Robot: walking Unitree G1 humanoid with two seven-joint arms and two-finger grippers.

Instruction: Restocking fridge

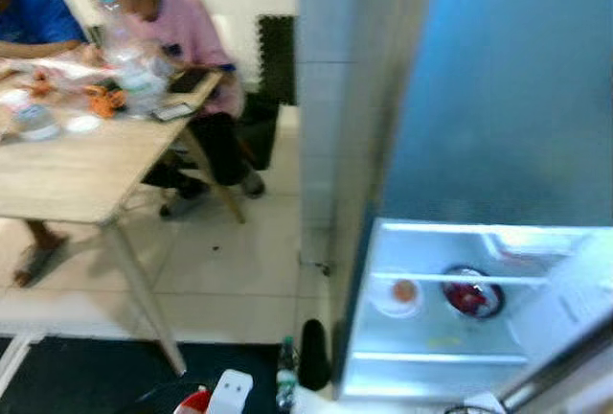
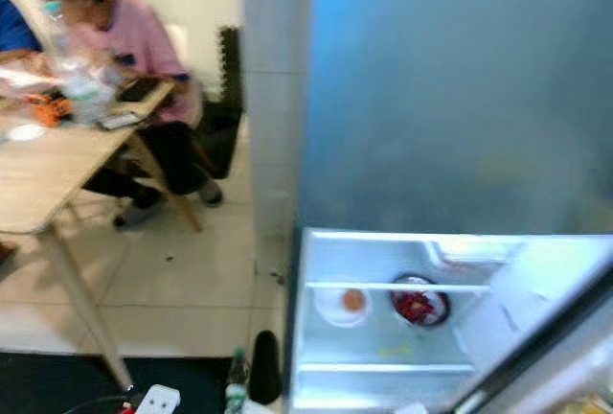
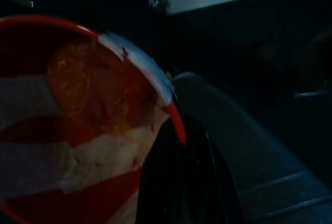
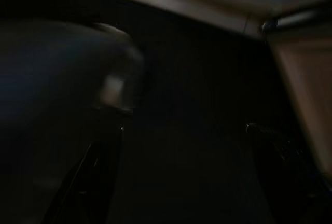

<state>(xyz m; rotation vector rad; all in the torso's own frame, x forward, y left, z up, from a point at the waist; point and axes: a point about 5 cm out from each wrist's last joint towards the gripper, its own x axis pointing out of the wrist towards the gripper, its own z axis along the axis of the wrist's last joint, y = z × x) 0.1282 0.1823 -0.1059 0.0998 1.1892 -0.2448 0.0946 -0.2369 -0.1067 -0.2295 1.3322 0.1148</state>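
Open lit fridge [image 1: 450, 337], near right: white plate [image 1: 397, 297] and dark bowl of red food [image 1: 472, 296] on its shelf. Left gripper [image 3: 179, 146] fingers clenched on red-rimmed container [image 3: 78, 120]; right gripper [image 4: 181, 182] fingers spread, released.

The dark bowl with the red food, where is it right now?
In the eye views the dark bowl sits inside the open fridge, on its lit shelf, just right of a white dish holding something orange.
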